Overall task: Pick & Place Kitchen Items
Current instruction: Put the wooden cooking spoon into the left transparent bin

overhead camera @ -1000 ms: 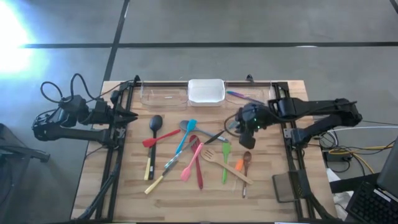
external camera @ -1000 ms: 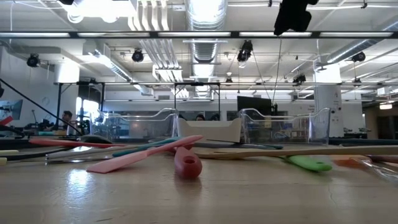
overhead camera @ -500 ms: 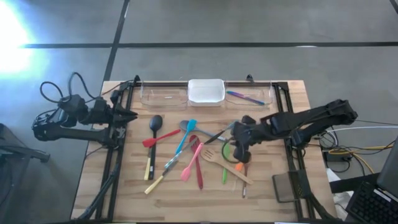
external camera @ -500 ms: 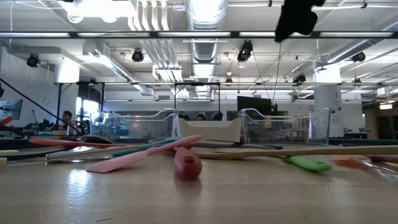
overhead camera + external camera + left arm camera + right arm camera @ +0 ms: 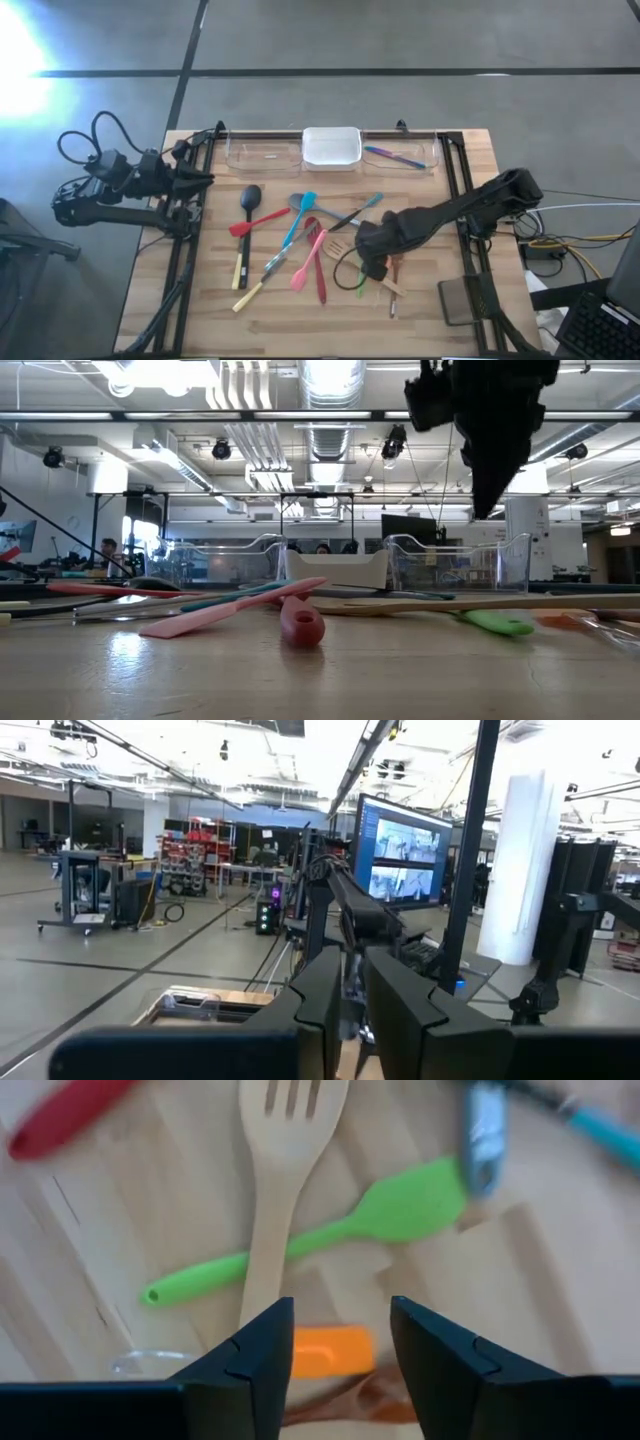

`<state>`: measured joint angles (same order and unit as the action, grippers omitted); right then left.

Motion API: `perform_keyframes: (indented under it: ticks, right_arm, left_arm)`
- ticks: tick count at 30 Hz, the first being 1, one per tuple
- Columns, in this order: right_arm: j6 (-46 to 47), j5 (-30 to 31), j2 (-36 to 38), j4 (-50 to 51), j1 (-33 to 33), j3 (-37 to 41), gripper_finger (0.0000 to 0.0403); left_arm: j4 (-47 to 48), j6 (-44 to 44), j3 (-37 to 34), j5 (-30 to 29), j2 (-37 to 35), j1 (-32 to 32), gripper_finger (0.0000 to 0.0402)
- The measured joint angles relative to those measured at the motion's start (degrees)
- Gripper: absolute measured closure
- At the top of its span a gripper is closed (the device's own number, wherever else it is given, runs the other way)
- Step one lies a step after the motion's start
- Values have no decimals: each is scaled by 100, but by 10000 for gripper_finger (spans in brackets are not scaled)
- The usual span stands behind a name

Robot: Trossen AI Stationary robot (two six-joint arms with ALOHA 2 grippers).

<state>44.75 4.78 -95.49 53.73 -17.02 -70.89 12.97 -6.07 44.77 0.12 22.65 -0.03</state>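
Observation:
Several utensils lie flat on the wooden table: a black ladle (image 5: 246, 200), a red spatula (image 5: 258, 222), a teal spoon (image 5: 298, 215), a pink spatula (image 5: 308, 260), a wooden slotted spatula (image 5: 275, 1170), a green spatula (image 5: 330, 1230) and an orange piece (image 5: 330, 1350). My right gripper (image 5: 375, 262) is open and empty, pointing down above the green spatula and the orange piece; it hangs clear of the table in the low view (image 5: 487, 460). My left gripper (image 5: 205, 180) waits shut at the table's left side.
A white tray (image 5: 332, 147) stands at the far edge between two clear trays (image 5: 262, 153) (image 5: 405, 157); the right one holds a purple-blue utensil (image 5: 395, 156). A dark pad (image 5: 460, 300) lies at the near right. Black rails run along both sides.
My right gripper has gone from the far right of the table toward the near edge and the left, and down, and now hangs over the utensils at the centre right. It stays open. The utensils have not moved.

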Motion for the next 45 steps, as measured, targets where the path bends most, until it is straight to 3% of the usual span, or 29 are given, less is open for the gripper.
perform_keyframes:
  ticks: [11,35,40,45]
  right_arm:
    - [206,-379,-755,-91,-319,-219,198]
    - [-37,-344,-1748,-497,-410,-230,198]
    - [-61,-362,-1936,-449,-410,-243,216]
    - [-117,-402,-1797,-500,-412,-228,280]
  left_arm:
    - [-4,4,-2,7,0,0,346]
    - [-9,11,-4,0,9,0,346]
    - [-9,13,-4,0,9,2,346]
    - [-9,24,-4,0,9,0,346]
